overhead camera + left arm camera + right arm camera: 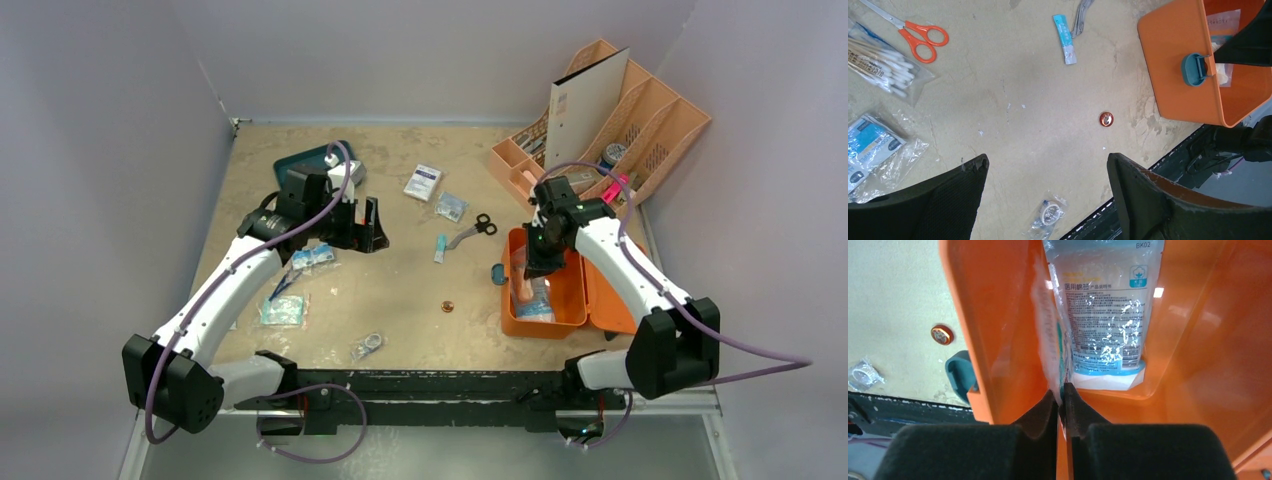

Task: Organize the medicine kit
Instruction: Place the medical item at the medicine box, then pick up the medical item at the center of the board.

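The medicine kit point(572, 300) is a bright orange case standing open at the right front; it also shows in the left wrist view point(1173, 75) and the right wrist view point(998, 315). My right gripper point(527, 283) is inside it, shut point(1062, 390) on the edge of a thin clear plastic packet point(1048, 340) held upright against the left wall. A blue-and-white cotton packet point(1105, 310) lies on the kit's floor. My left gripper point(372, 225) is open and empty point(1045, 162) above bare table at the left centre.
Loose on the table are a white box point(422, 181), black scissors point(478, 228), a blue sachet point(1064, 39), a copper tin point(1106, 119), bagged tape point(1049, 212), orange scissors point(918, 37), cotton swabs point(883, 65) and packets point(283, 310). A peach organizer point(620, 120) stands back right and a teal tray point(300, 162) back left.
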Robot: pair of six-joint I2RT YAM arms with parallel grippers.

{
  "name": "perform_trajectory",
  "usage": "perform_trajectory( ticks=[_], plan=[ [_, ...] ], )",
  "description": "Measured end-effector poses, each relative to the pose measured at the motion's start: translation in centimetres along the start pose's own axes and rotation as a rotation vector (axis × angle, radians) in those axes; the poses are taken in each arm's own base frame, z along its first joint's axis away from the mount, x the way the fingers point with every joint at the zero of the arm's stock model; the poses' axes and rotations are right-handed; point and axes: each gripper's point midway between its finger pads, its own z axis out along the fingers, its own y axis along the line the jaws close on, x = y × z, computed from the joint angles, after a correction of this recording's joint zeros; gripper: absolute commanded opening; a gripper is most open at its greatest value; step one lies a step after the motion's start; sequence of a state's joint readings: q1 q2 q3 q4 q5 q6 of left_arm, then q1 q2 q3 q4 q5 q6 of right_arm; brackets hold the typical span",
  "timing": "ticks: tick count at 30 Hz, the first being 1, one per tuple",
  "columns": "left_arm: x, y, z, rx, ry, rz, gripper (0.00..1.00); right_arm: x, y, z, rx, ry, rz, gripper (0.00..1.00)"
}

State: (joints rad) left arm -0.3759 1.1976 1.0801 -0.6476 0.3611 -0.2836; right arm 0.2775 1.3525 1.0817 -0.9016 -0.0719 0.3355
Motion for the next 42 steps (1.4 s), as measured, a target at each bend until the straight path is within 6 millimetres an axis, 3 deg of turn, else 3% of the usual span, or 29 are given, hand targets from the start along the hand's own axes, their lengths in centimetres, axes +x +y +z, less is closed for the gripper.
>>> perform_trajectory(
  ticks=[5,10,15,21,25,26,31,35,42],
  plan=[
    [0.0,0.3,0.0,-0.015,-0.002,0.003,0.87,-0.6,-1.5,0.5,0.043,-0.02,0.008,0.38],
    [0.3,0.7,0.1,-0.032,0.005,0.003,0.87,-0.9,-3.1,-0.1,0.133,-0.034,0.016,0.42],
    [0.4,1.1,0.2,-0.052,0.008,0.0,0.87,-1.5,-3.1,-1.5,0.151,-0.059,0.031,0.46],
    [0.8,2.8,1.6,-0.13,0.049,-0.036,0.85,-1.6,-1.9,-5.0,0.085,-0.145,0.047,0.67],
    [-0.1,3.9,3.9,-0.17,0.101,-0.073,0.84,-1.8,-0.2,-8.6,-0.027,-0.267,0.044,0.97],
    [-0.7,4.0,4.6,-0.176,0.106,-0.082,0.84,-1.7,0.3,-9.6,-0.059,-0.298,0.039,0.99],
    [-4.6,4.9,8.5,-0.194,0.103,-0.091,0.87,-0.8,1.7,-12.4,-0.17,-0.389,0.021,0.99],
    [-7.8,6.2,13.4,-0.209,0.099,-0.086,0.9,-0.1,2.7,-13.3,-0.238,-0.399,0.012,0.99],
    [-8.6,9.4,21.7,-0.244,0.162,-0.066,0.92,0.8,3.7,-14.9,-0.317,-0.437,0.002,0.99]
  ],
)
